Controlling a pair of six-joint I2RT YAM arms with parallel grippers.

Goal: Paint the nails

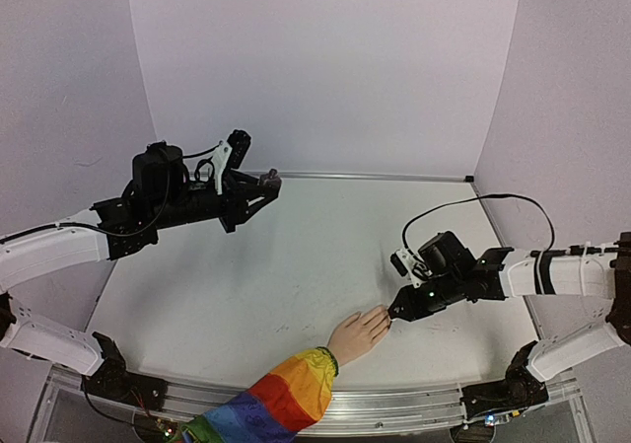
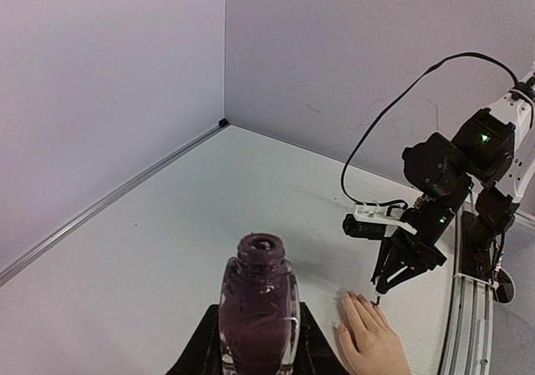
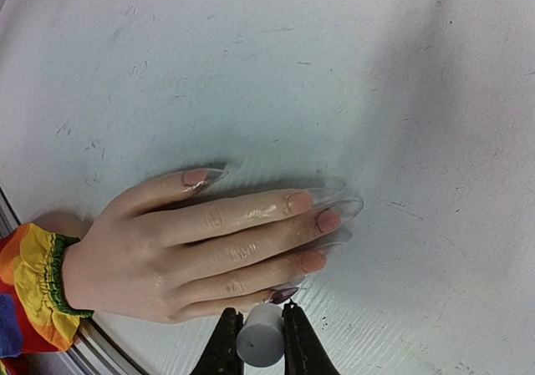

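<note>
Nails (image 3: 328, 221) of pale peach mannequin hand (image 3: 167, 254) skin-toned, one dark-smeared. Right gripper (image 3: 261, 352) clenched on white cylindrical cap (image 3: 261, 333) beside it. Left gripper (image 2: 259, 357) grasping uncapped dark-purple glass bottle (image 2: 259, 304).

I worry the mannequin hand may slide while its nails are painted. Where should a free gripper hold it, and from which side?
I would grip the wrist, just ahead of the rainbow sleeve, coming from above with jaws across its width. The mannequin hand lies flat, palm down, so its back and sides are reachable, and the right gripper crowds the nails.
</note>
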